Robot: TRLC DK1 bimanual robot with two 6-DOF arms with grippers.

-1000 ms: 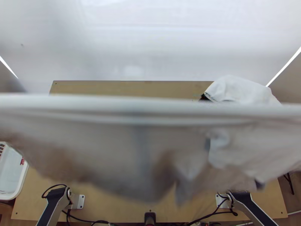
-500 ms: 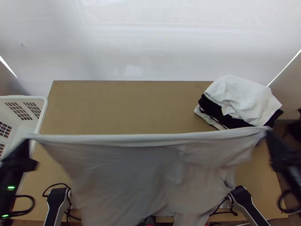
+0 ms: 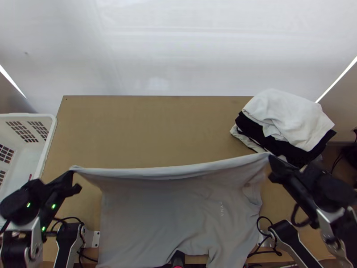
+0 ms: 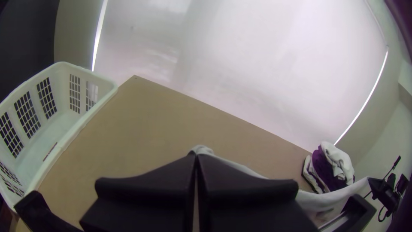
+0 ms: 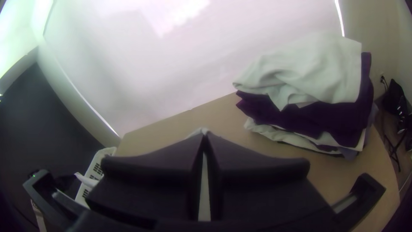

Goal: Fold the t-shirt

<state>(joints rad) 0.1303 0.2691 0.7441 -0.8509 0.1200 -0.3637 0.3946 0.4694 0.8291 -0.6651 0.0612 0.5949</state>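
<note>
Pale screen (image 3: 178, 53) (bright slits (image 3: 336, 79) at both sides) beyond the light wooden table (image 3: 156, 129)

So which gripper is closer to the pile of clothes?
Right. The right gripper holds one end of the t-shirt near the pile of clothes; the left gripper holds the other, over by the white basket.

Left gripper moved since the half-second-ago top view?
Yes, inward, toward the table's middle. Its tips were at the white basket's rim; now the left gripper holds the t-shirt's corner clear of that rim.
</note>
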